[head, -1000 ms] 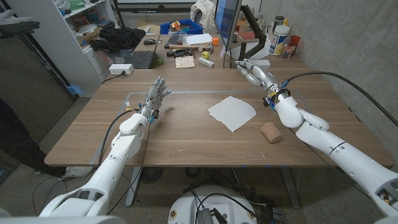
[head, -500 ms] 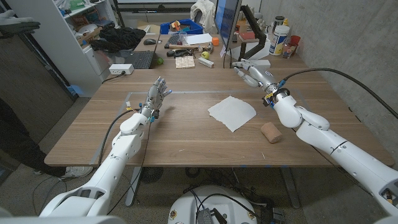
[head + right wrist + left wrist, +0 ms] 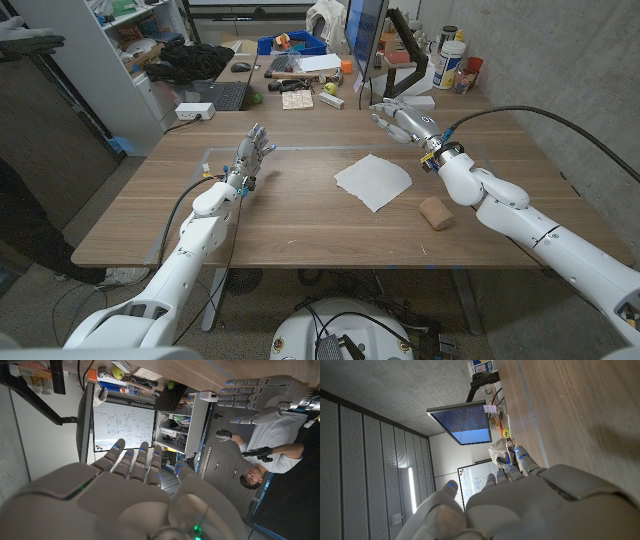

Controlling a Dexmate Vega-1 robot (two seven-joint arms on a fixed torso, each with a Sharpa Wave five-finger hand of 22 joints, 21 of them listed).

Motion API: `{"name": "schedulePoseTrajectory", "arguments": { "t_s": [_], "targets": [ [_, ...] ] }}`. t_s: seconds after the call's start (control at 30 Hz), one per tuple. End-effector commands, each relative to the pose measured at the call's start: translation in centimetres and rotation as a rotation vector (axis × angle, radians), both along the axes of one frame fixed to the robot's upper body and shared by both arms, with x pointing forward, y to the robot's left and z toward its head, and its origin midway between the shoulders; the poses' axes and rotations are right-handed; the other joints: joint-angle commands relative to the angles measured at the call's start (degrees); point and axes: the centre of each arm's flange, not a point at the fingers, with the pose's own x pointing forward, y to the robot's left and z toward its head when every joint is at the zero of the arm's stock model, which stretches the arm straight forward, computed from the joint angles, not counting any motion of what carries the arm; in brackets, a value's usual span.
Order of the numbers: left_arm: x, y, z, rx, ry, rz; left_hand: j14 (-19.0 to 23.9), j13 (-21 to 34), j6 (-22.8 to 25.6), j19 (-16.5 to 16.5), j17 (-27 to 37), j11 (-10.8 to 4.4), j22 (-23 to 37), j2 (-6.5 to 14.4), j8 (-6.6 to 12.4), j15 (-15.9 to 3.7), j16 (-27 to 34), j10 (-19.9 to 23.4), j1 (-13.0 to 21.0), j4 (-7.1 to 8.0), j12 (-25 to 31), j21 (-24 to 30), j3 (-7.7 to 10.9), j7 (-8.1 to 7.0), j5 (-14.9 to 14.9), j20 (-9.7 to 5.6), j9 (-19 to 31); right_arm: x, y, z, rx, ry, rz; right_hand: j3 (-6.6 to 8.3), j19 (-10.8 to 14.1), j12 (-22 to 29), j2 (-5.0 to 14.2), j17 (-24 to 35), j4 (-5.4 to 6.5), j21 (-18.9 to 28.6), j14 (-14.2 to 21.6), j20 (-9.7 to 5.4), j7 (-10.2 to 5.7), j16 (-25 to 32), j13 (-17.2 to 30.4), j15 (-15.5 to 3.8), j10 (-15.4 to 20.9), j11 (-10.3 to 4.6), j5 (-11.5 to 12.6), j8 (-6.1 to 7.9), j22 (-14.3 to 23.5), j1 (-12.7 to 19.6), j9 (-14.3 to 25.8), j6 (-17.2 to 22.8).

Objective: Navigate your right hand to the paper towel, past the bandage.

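Right hand (image 3: 398, 119) held above the table's far edge, fingers spread, empty, beyond the paper towel (image 3: 372, 181). Paper towel flat near mid-table, bandage (image 3: 435, 213) just beside its near right corner. Likely light, limp, easily creased or slid; best pinched at a raised corner or edge. Left hand (image 3: 250, 157) upright, fingers apart, well clear

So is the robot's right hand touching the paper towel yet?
Apart. In the head view the right hand hovers beyond the far corner of the paper towel, with bare wooden table showing between them. The bandage lies nearer, beside the forearm.
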Motion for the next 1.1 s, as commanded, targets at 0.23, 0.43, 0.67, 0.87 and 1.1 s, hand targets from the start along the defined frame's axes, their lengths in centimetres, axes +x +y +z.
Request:
{"name": "schedulePoseTrajectory", "arguments": {
  "t_s": [0.23, 0.43, 0.67, 0.87, 1.1],
  "targets": [
    [0.06, -0.02, -0.23, -0.002, 0.003, -0.003, -12.70, 0.13, -4.21, -13.49, 0.08, 0.30, 0.13, 5.47, -0.18, -1.42, 0.06, -5.91, 0.27, 0.03, 0.24, -0.28, -0.34, -0.26, 0.53, -2.26, 0.23, -0.08, 0.69, -0.28, -0.085, 0.007, -0.052, 0.39, 0.38, -0.20, 2.13, 0.14, 0.08, -0.09, 0.39, -3.05, -0.09, 0.06, 0.17, -1.92, 0.12, -0.54, -0.09, -0.30, 0.17, 0.73, 0.31, 0.68],
    [0.06, -0.06, -0.29, -0.003, 0.004, -0.003, -12.69, 0.13, -4.21, -13.46, 0.08, 0.28, 0.13, 5.49, -0.19, -1.46, 0.05, -5.95, 0.28, 0.02, 0.22, -0.36, -0.39, -0.26, 0.56, -2.28, 0.23, -0.03, 0.84, -0.41, -0.114, 0.024, -0.065, 0.40, 0.45, -0.17, 2.13, 0.17, 0.11, -0.12, 0.41, -3.05, -0.15, 0.06, 0.17, -1.91, 0.35, -0.56, -0.12, -0.34, 0.18, 0.81, 0.31, 0.82],
    [0.04, -0.09, -0.38, -0.004, 0.005, -0.004, -12.71, 0.13, -4.22, -13.47, 0.08, 0.27, 0.14, 5.49, -0.21, -1.41, 0.03, -5.93, 0.28, 0.03, 0.23, -0.44, -0.44, -0.28, 0.58, -2.24, 0.23, 0.09, 0.94, -0.79, -0.137, 0.043, -0.075, 0.39, 0.43, -0.18, 2.12, 0.21, 0.17, -0.18, 0.46, -3.03, -0.23, 0.08, 0.17, -2.03, 0.50, -0.68, -0.15, -0.36, 0.18, 0.84, 0.32, 1.01],
    [0.07, -0.03, -0.50, -0.004, 0.010, -0.009, -12.69, 0.13, -4.15, -13.39, 0.08, 0.28, 0.14, 5.49, -0.19, -1.44, 0.03, -5.86, 0.28, 0.03, 0.25, -0.47, -0.48, -0.34, 0.60, -2.26, 0.23, 0.25, 1.00, -1.09, -0.154, 0.066, -0.082, 0.38, 0.46, -0.22, 2.11, 0.23, 0.23, -0.21, 0.45, -2.95, -0.22, 0.08, 0.17, -2.05, 0.55, -0.70, -0.18, -0.38, 0.19, 0.86, 0.32, 1.16],
    [0.12, 0.06, -0.52, -0.003, 0.009, -0.010, -12.65, 0.13, -4.11, -13.38, 0.08, 0.39, 0.15, 5.49, -0.19, -1.37, 0.04, -5.87, 0.28, 0.02, 0.24, -0.53, -0.53, -0.25, 0.62, -2.21, 0.23, 0.48, 1.25, -1.12, -0.175, 0.080, -0.084, 0.34, 0.38, -0.26, 2.10, 0.27, 0.34, -0.28, 0.38, -2.87, -0.26, 0.06, 0.17, -2.19, 0.59, -0.77, -0.20, -0.39, 0.19, 0.83, 0.33, 1.33]
  ]
}}
